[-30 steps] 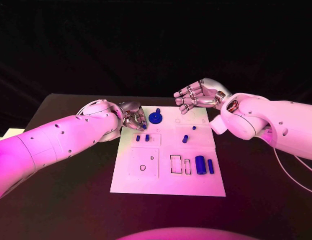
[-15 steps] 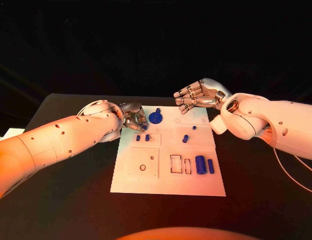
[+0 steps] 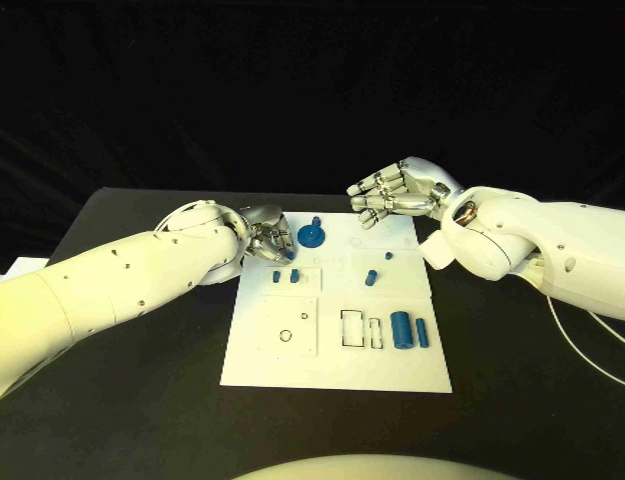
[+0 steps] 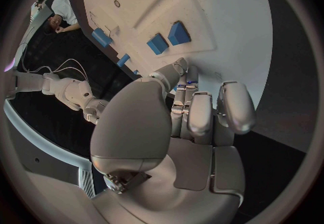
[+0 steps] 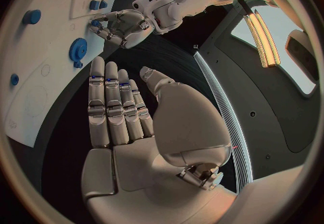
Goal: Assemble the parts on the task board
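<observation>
Your left silver hand sits upper left of the flat white task board, fingers curled around a small blue peg, probably setting it down on the board. Your right silver hand hovers empty and half-open at the board's top edge, staying clear.

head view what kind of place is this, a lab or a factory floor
Probably a robotics lab test bench: a black table against dark backdrop, a white task board with small blue parts like a gear, and two robot hands, left and right.

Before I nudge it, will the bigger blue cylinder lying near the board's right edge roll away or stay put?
The bigger blue cylinder lies on its side on the flat white task board, so a sideways push would probably roll it. It looks rigid and smooth, so fingers may slip. The thinner blue pin beside it might stop a roll that way.
</observation>
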`<control>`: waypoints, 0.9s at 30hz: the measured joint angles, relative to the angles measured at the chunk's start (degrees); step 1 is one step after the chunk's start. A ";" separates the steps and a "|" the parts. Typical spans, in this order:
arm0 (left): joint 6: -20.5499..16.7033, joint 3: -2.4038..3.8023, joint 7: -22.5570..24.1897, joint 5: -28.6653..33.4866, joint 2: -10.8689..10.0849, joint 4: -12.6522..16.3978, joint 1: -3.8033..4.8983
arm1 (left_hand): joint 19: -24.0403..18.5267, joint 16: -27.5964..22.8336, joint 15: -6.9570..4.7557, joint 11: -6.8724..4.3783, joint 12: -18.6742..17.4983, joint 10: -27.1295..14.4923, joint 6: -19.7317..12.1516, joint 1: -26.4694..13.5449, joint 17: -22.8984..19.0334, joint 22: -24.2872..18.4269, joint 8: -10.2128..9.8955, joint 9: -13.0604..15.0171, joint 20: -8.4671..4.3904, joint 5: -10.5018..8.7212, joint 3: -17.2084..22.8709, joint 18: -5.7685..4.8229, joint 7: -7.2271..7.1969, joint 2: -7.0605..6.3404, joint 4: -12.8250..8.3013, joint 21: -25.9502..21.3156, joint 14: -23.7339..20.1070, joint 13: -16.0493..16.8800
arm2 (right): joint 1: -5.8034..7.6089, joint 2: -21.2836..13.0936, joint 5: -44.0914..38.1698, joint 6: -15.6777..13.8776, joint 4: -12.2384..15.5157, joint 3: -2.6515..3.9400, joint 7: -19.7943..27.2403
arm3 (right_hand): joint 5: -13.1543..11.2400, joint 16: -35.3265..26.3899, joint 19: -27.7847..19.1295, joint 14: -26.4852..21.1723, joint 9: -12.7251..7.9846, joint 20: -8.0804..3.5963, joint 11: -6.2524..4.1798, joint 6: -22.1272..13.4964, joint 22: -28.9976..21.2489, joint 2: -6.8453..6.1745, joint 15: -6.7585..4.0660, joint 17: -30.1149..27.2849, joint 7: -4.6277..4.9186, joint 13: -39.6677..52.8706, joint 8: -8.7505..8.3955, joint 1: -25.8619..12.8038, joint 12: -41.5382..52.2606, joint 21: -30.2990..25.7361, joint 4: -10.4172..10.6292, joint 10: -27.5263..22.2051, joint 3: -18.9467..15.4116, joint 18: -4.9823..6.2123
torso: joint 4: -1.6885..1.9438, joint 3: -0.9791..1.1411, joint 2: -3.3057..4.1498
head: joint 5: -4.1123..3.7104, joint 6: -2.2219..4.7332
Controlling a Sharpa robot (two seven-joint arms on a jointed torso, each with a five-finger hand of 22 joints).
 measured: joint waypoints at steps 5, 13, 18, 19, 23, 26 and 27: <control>0.52 -0.02 -0.48 -0.01 0.01 -0.25 -0.04 | 0.00 0.00 0.00 0.10 -0.14 -0.51 -0.49 -0.21 0.00 0.06 -0.49 -0.29 0.00 0.00 0.15 0.00 0.32 -0.21 -0.15 0.00 0.00 0.00 | 0.00 -0.04 0.01 0.00 0.03 0.00 0.00 | 0.00 0.00 0.00 0.00 0.00 0.00 0.00 0.00 0.00 0.00 0.00 0.00 0.00 0.00 0.00 0.00 0.00 0.00 0.00 0.00 0.00 0.00 | 0.08 0.00 -0.01 | -0.01 -0.04; 1.62 0.06 -0.79 -0.01 -0.16 -0.22 0.07 | -0.01 0.23 0.00 0.00 -0.43 -1.24 -2.84 -0.79 -0.40 0.12 -2.19 -1.11 0.40 0.00 0.38 0.00 0.21 -0.79 -0.38 0.00 0.00 0.14 | 0.00 -0.08 0.02 0.01 0.05 0.00 0.00 | 0.00 0.00 0.00 0.00 0.00 0.00 0.00 0.00 0.01 0.00 0.00 0.01 0.00 0.00 0.00 0.00 0.00 0.00 0.00 0.00 0.00 0.00 | 0.07 -0.03 -0.03 | -0.05 -0.07; 1.77 0.08 -0.80 0.00 -0.19 -0.25 0.09 | -0.01 0.23 0.00 0.07 -0.43 -1.31 -3.10 -0.78 -0.49 0.19 -2.27 -1.21 0.40 0.00 0.38 -0.01 0.19 -0.79 -0.38 0.00 0.00 0.20 | -0.01 -0.08 0.03 0.01 0.02 0.00 0.00 | 0.00 0.00 0.00 -0.21 0.00 0.00 0.00 0.00 -0.05 0.00 0.21 0.01 0.00 0.00 0.00 0.00 0.00 0.00 0.00 0.00 0.00 0.00 | 0.04 -0.08 -0.03 | -0.08 -0.07; 1.77 0.08 -0.80 0.00 -0.19 -0.25 0.09 | -0.01 0.23 0.00 0.18 -0.43 -1.42 -3.27 -0.78 -0.49 0.19 -2.27 -1.30 0.40 0.00 0.39 -0.01 0.23 -0.79 -0.38 0.00 0.00 0.30 | -0.01 -0.08 0.03 0.00 0.00 0.00 0.00 | 0.00 0.00 0.00 -0.21 0.00 0.00 0.00 0.00 -0.05 0.00 0.21 0.00 0.00 0.00 0.00 0.00 0.00 0.00 0.00 0.00 0.00 0.00 | 0.04 -0.08 -0.03 | -0.09 -0.07; 1.74 0.08 -0.79 0.01 -0.28 -0.24 0.09 | -0.01 0.23 0.12 0.18 -0.43 -1.44 -4.07 -1.03 -0.68 0.23 -2.61 -1.61 0.40 0.00 0.49 -0.01 0.42 -1.03 -0.49 0.00 0.12 0.35 | -0.01 -0.08 0.01 0.01 -0.13 0.00 -0.13 | 0.00 0.00 0.00 -0.21 0.00 0.00 0.00 0.00 -0.11 0.00 0.21 -0.04 0.00 0.00 0.00 0.00 0.00 0.00 0.00 0.00 0.00 0.00 | 0.08 -0.09 -0.03 | -0.13 -0.05; 1.58 0.08 -0.79 0.03 -0.94 0.32 0.09 | -0.01 0.23 0.42 0.49 -0.43 -1.76 -5.30 -1.08 -0.77 0.27 -2.62 -2.03 0.40 0.00 0.66 0.00 0.84 -1.09 -0.66 0.00 0.01 0.40 | -0.02 -0.07 -0.49 0.05 -0.50 0.00 -0.57 | -0.35 0.00 0.26 -0.21 0.00 0.26 0.15 0.00 -0.16 0.00 0.21 -0.04 0.00 0.00 0.00 0.00 0.00 -0.21 0.00 -0.67 0.00 0.00 | 0.08 -0.09 -0.04 | -0.13 0.03; 1.45 0.06 -0.79 0.03 -1.43 0.77 0.09 | 0.09 0.23 0.42 0.59 -0.43 -1.85 -5.50 -1.08 -0.77 0.30 -2.62 -2.17 0.50 0.00 0.86 -0.01 1.04 -1.09 -0.85 0.00 0.01 0.43 | -0.02 -0.07 -1.06 0.08 -0.71 0.00 -0.95 | -0.73 0.23 0.81 0.39 0.00 0.41 -0.03 0.00 -0.11 0.00 0.29 0.05 0.00 0.00 0.00 0.00 0.00 -0.15 -0.11 -0.86 -0.11 0.00 | 0.08 -0.09 -0.04 | -0.18 0.05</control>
